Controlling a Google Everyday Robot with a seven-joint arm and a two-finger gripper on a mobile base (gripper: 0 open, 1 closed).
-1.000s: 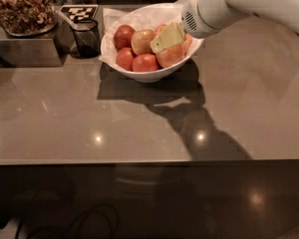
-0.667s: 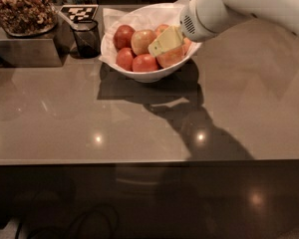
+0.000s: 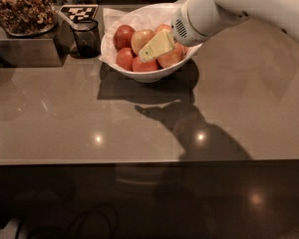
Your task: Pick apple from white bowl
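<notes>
The white bowl (image 3: 150, 75) stands at the back of the brown counter, lined with white paper and holding several apples. The apple (image 3: 140, 38), pale yellow with an orange-red blush, lies in the middle of the pile between deeper red ones. My gripper (image 3: 146, 55), with pale yellow fingers on a white arm that comes in from the upper right, reaches down into the bowl. Its tip is just right of and below the apple, over the red apples at the front. It hides part of the pile.
A small dark cup (image 3: 85, 37) stands just left of the bowl, with a checkered tag (image 3: 78, 12) behind it. A jar of nuts (image 3: 21, 9) sits on a metal box (image 3: 25, 51) at the far left. The counter's front edge (image 3: 139, 161) runs across the lower half.
My gripper has moved left and down, deeper into the bowl and closer to the apples. The bowl and apples have not moved.
</notes>
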